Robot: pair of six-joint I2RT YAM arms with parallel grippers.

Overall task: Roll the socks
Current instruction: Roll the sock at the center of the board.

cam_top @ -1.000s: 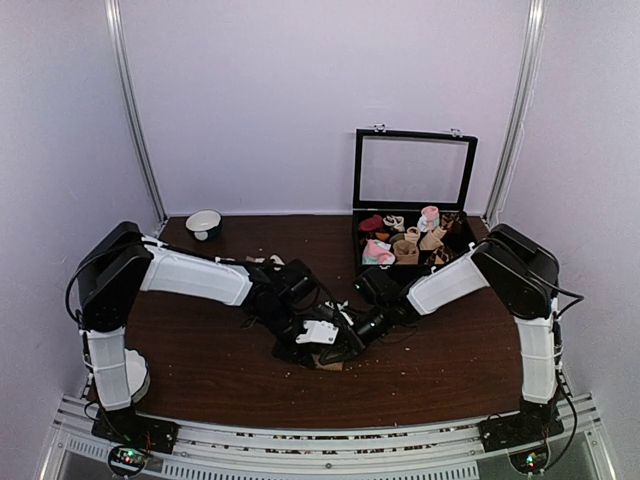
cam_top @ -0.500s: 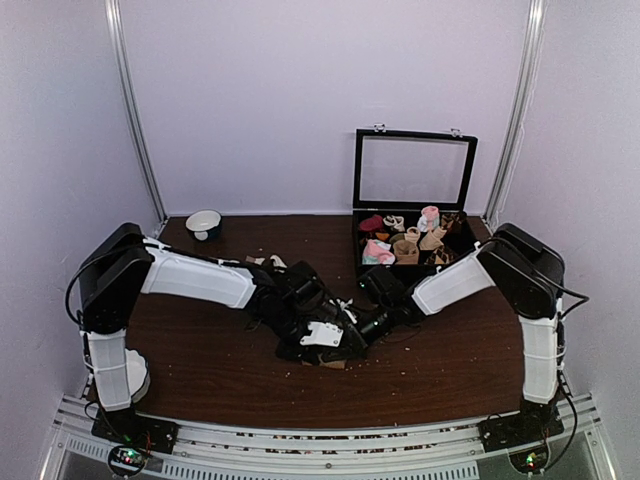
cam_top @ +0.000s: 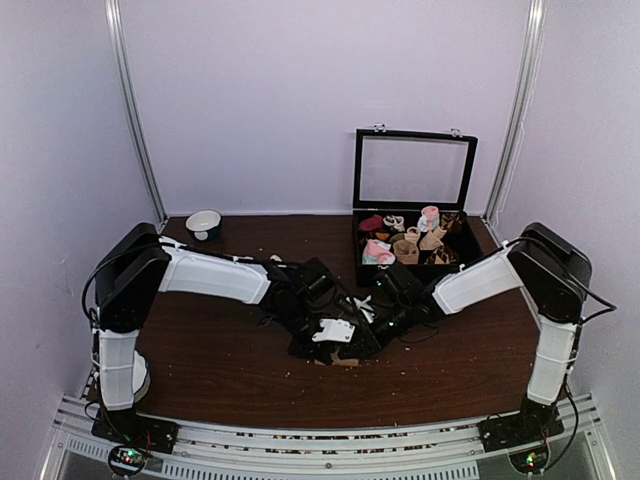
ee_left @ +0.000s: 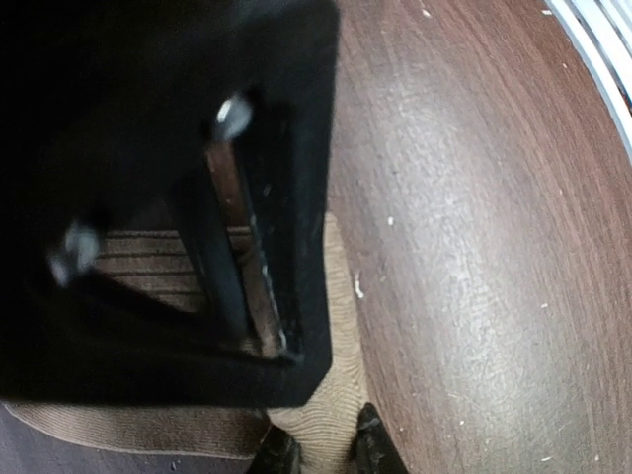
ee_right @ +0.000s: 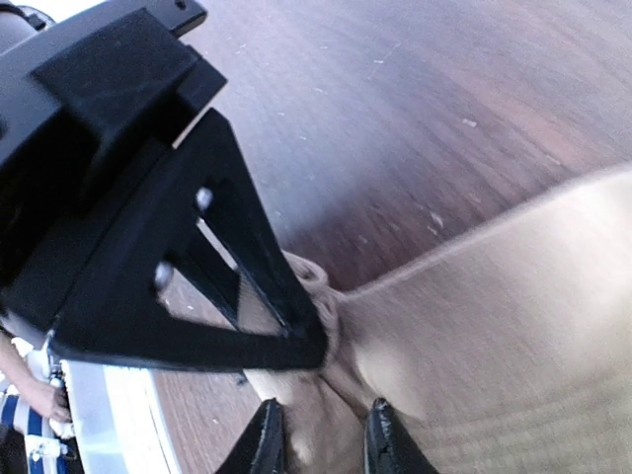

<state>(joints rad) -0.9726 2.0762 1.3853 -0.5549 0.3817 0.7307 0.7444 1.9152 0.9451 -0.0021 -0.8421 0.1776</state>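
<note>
Two grippers meet over one small patch of the table (cam_top: 200, 360), near its middle and a little toward the near edge. That is where you have the socks (ee_right: 494, 326): a tan, ribbed bundle lying on the wood, almost wholly hidden from above by the two wrists. Your left gripper (ee_left: 321, 456) stands narrow with a fold of the tan fabric pinched between its tips, which reads as the hold that stops the bundle springing loose. Your right gripper (ee_right: 321, 444) has its tips either side of a bunched end of the same fabric with a modest gap; whether it is clamping or only straddling, you cannot tell from these views. The two come in nose to nose, each one's black finger filling the other's camera, probably because a roll needs one side pinned while the other side turns it. From the right wrist, the broad body spreads away from the tips toward the right of the frame, so the long axis seems to run outward from the pinch, flat along the table. No cuff is clearly in view, so you cannot say which end points where.
</note>
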